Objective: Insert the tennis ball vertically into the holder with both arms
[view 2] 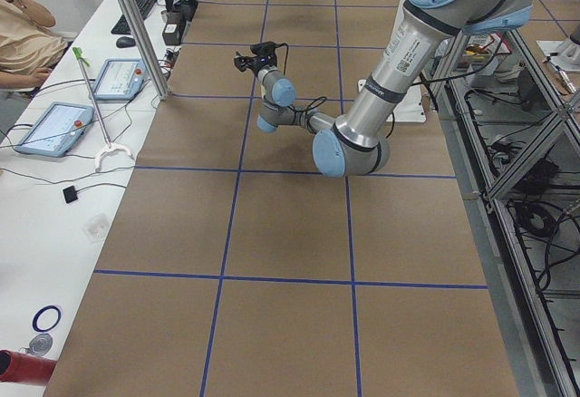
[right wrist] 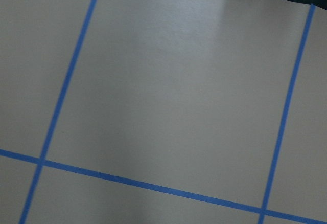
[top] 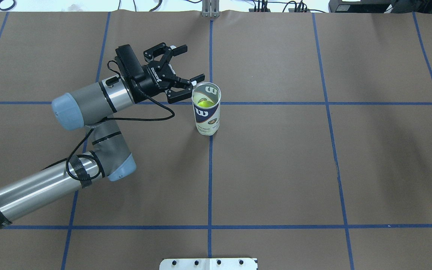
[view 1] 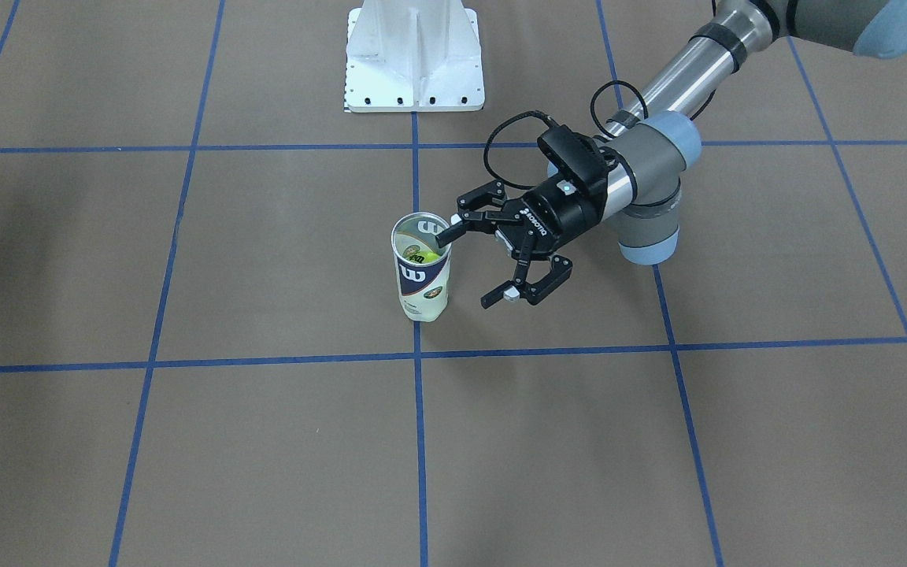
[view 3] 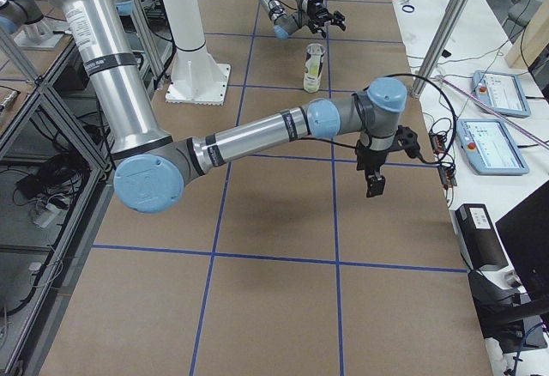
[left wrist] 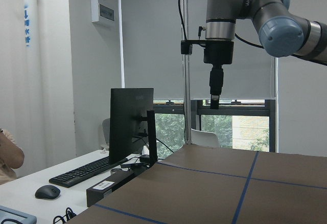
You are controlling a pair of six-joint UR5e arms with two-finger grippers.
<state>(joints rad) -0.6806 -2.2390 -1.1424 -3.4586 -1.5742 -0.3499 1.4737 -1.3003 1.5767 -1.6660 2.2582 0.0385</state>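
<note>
Inside the one upright holder (top: 206,117) sits one tennis ball (top: 204,102).

Base: white metal pedestal (view 1: 414,59), ribbed sides, flat foot plate edged with a row of small dark screws.
Near limb: grey-and-silver jointed left arm (top: 43,187); polished silver tubes, matte grey elbow housings, round light blue caps, black tape bands.
Tool: black two-finger left gripper (view 1: 470,267) at the arm end farthest from the pedestal; open linkage fingers, small white tips, white lettering on its body.
Camera: black box-shaped wrist camera (top: 128,62), one step nearer the pedestal along the arm.
Cable: thin black cable (top: 152,118), hanging in loose loops.
Other limb: grey-and-silver jointed right arm (view 3: 257,136), same blue caps, with a slim black right gripper (left wrist: 214,99).
</note>
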